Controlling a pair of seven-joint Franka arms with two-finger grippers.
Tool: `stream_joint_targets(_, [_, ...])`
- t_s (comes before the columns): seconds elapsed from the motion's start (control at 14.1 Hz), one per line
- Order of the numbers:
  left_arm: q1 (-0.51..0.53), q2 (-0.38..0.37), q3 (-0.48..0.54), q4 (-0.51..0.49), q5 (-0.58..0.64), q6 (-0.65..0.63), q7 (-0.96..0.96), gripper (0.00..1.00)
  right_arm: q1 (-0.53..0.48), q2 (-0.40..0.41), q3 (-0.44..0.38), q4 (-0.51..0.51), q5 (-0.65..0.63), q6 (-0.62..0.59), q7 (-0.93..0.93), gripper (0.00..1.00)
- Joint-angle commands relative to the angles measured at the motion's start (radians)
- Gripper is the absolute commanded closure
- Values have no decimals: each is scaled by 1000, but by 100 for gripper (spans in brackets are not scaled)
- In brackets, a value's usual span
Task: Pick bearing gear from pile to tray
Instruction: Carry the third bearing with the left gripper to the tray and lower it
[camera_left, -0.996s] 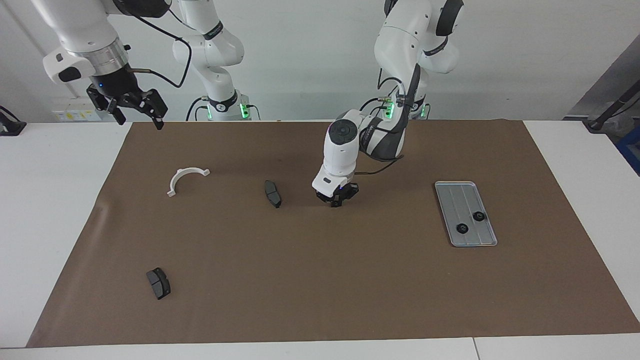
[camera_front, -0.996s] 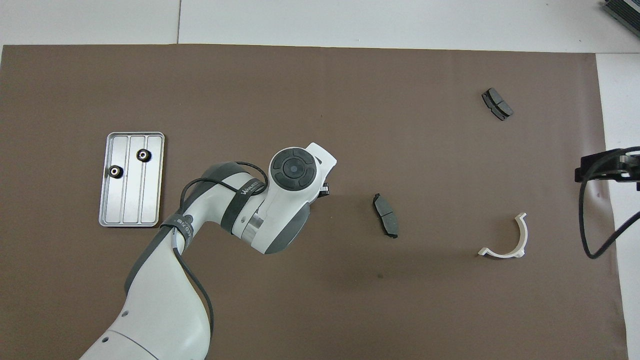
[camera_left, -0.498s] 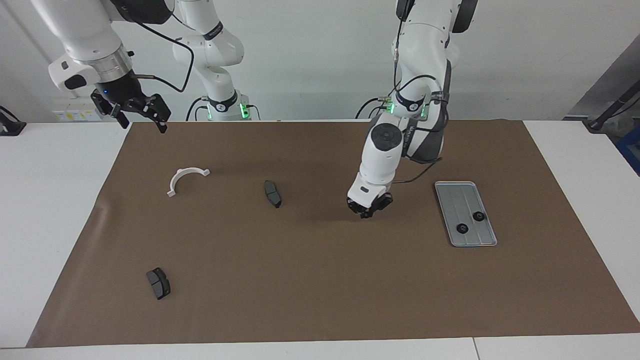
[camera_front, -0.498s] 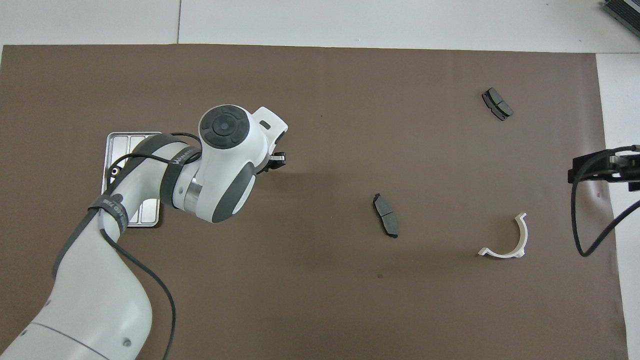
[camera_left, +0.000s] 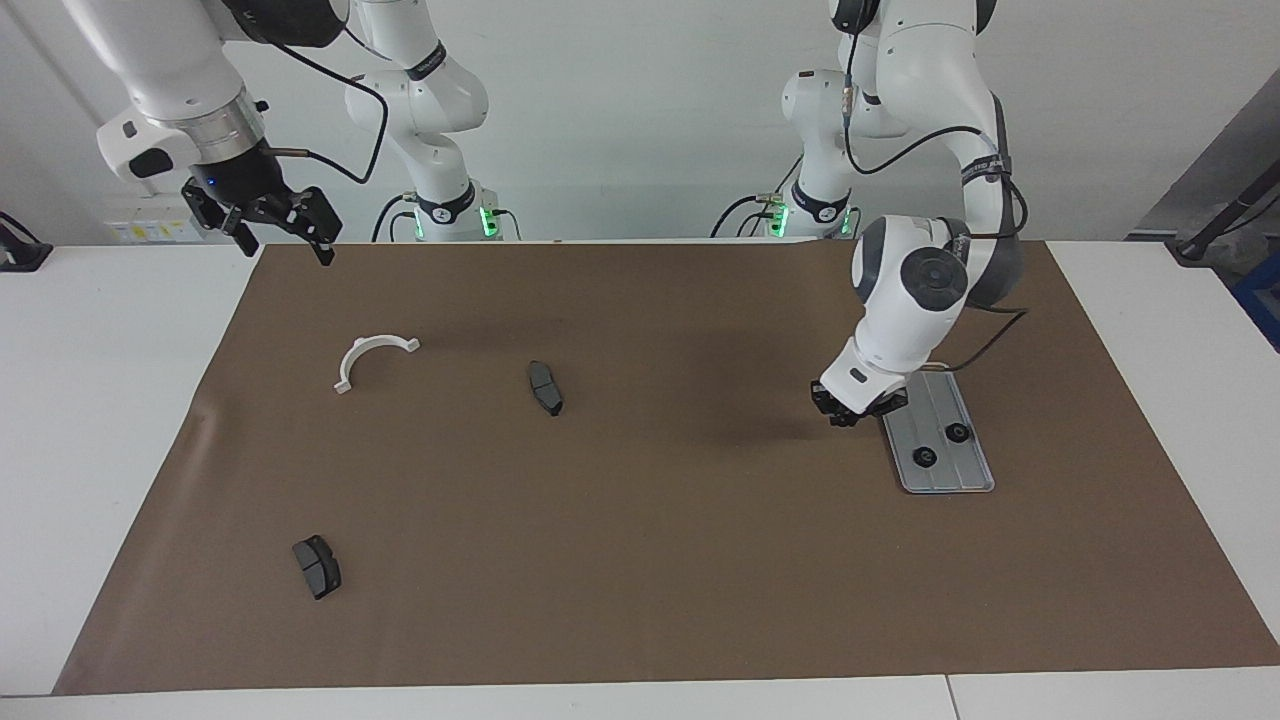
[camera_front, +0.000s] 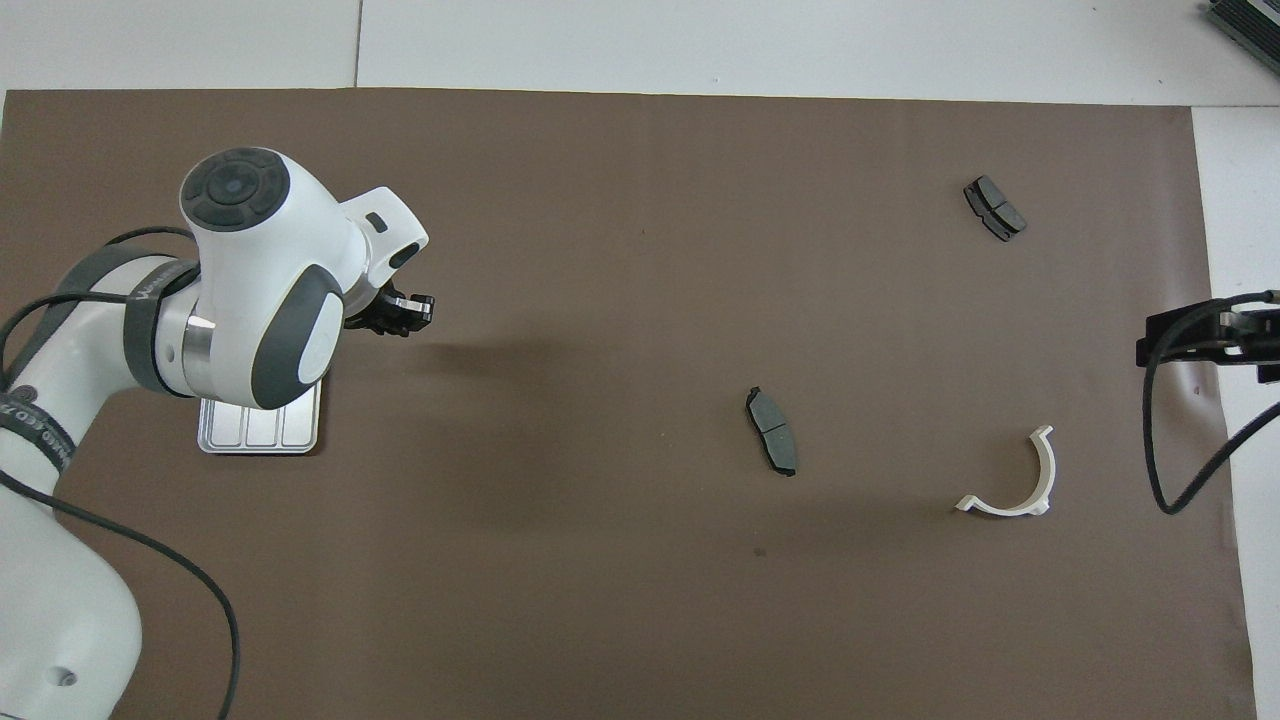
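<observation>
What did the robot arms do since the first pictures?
The left gripper, fingers shut, travelled from the middle of the mat toward the tray and now hangs at the tray's edge. Whether it holds a gear cannot be seen. The right gripper waits, open, barely shifted. The two gears in the tray, both pads and the white bracket stayed put.

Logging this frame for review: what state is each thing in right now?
Left gripper: shut, raised beside the tray; any gear in it is hidden.
Right gripper: open, empty, waiting in the air.
Tray: flat on the mat, two gears in it.
Two pads: flat on the mat, apart.
Bracket: on the mat, untouched.
</observation>
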Motion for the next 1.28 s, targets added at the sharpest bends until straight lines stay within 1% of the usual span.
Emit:
stream_joint_targets(0.0, [103, -85, -11, -129, 6, 30, 173, 100, -1, -18, -3, -19, 19, 14, -28, 0])
stream_joint_targets(0.14, [166, -92, -11, -136, 5, 33, 279, 100, -1, -18, -3, -19, 18, 14, -28, 0])
stream_joint_targets(0.28, [205, -93, -11, -145, 5, 40, 335, 100, -1, -18, -3, -19, 19, 15, -31, 0])
stream_joint_targets(0.5, [220, -104, -11, -183, 6, 87, 347, 99, 1, -16, 0, -19, 8, 18, -32, 0])
stream_joint_targets(0.64, [220, -115, -11, -219, 5, 119, 347, 95, 1, -2, 4, -13, 1, 15, -32, 0])
stream_joint_targets(0.92, [214, -115, -11, -217, 5, 127, 343, 60, 1, -1, 4, -21, 4, 6, -25, 0])
stream_joint_targets(1.0, [211, -113, -12, -213, 6, 125, 341, 55, -1, -1, 4, -21, 5, 8, -28, 0])
stream_joint_targets(1.21, [207, -112, -14, -203, 5, 127, 337, 52, 1, -11, 4, -19, 18, 11, -26, 0])
